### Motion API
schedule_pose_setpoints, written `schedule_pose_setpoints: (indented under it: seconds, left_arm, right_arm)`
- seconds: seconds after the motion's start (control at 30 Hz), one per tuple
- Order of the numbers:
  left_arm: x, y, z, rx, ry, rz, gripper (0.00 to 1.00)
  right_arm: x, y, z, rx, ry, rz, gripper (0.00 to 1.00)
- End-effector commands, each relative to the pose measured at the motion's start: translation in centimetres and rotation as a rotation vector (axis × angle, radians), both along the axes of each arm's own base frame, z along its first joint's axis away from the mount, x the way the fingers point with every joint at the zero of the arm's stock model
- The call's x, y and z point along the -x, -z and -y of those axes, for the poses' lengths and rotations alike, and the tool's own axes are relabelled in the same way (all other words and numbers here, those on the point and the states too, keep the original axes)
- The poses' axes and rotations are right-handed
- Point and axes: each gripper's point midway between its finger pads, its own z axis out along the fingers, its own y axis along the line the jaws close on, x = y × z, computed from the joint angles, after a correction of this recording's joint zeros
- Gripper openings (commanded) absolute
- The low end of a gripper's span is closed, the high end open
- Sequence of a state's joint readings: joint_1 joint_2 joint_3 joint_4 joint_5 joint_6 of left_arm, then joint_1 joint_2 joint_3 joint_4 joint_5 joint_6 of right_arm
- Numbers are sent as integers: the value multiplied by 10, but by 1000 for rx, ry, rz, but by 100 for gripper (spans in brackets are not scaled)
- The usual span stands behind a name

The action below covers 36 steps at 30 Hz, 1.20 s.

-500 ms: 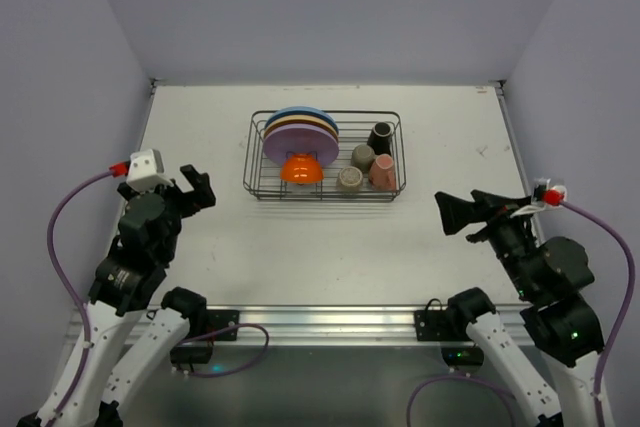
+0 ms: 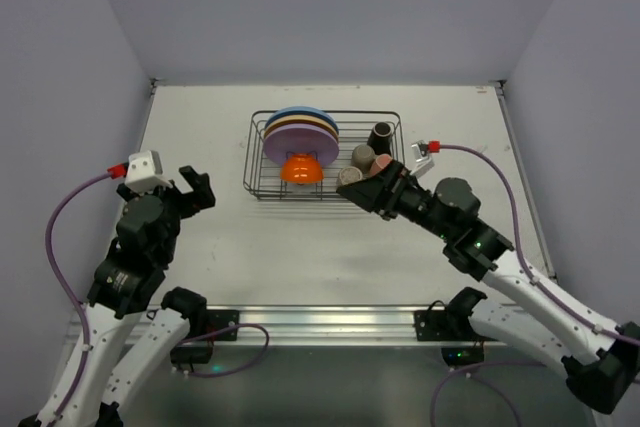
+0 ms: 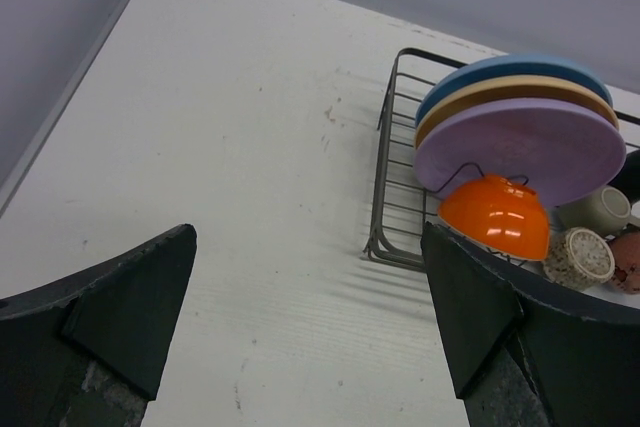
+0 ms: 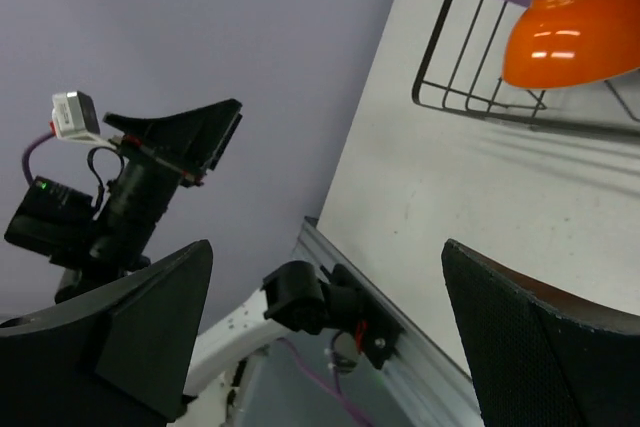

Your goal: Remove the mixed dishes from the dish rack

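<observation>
The black wire dish rack [image 2: 392, 123] stands at the table's middle back. In it, blue [image 2: 300, 112], tan [image 2: 298, 122] and purple [image 2: 295, 144] plates stand on edge, with the orange bowl [image 2: 301, 169] in front. The dark brown cup [image 2: 381, 134], olive-grey cup [image 2: 362, 156] and beige cup [image 2: 349, 176] sit at its right. The pink cup shows in the left wrist view [image 3: 628, 257]. My right gripper [image 2: 368, 190] is open and empty over the rack's front right corner, partly covering the pink cup from above. My left gripper [image 2: 195, 190] is open and empty, left of the rack.
The left wrist view shows the rack's near corner [image 3: 385, 237], the purple plate [image 3: 520, 152] and the bowl [image 3: 495, 217]. The right wrist view shows the bowl [image 4: 570, 42], the left arm [image 4: 130, 197] and the table's front rail [image 4: 400, 347]. Walls close in on three sides.
My right arm has swung from the table's right side leftward and forward to the rack's front right corner. The left arm has not moved.
</observation>
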<state>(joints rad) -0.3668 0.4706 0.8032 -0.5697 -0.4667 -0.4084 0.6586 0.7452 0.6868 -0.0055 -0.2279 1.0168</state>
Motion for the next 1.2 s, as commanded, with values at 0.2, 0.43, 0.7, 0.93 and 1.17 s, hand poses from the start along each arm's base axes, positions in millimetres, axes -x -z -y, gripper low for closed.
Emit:
schedule_pose_setpoints:
  seconds: [0.2,0.43,0.7,0.93,1.17]
  left_arm:
    - [0,-9,5,31,27,45,100]
    - [-1,-9,6,31,27,45,100]
    - [-10,0,5,9,6,-2,100]
    - [-13,3,8,7,26,-12,100]
    - [-13,2,15,9,63,-5,100]
  right_arm:
    - [-49,-21,-53,-222,251,-196,99]
    - [-77,15,-64,-250,514,-569,99]
    - [-97,52,-93,-76,784,-981,93]
    - [-111,93,-119,-106,851,-1110,86]
    - [-123,109,-115,-188,931,-1104,84]
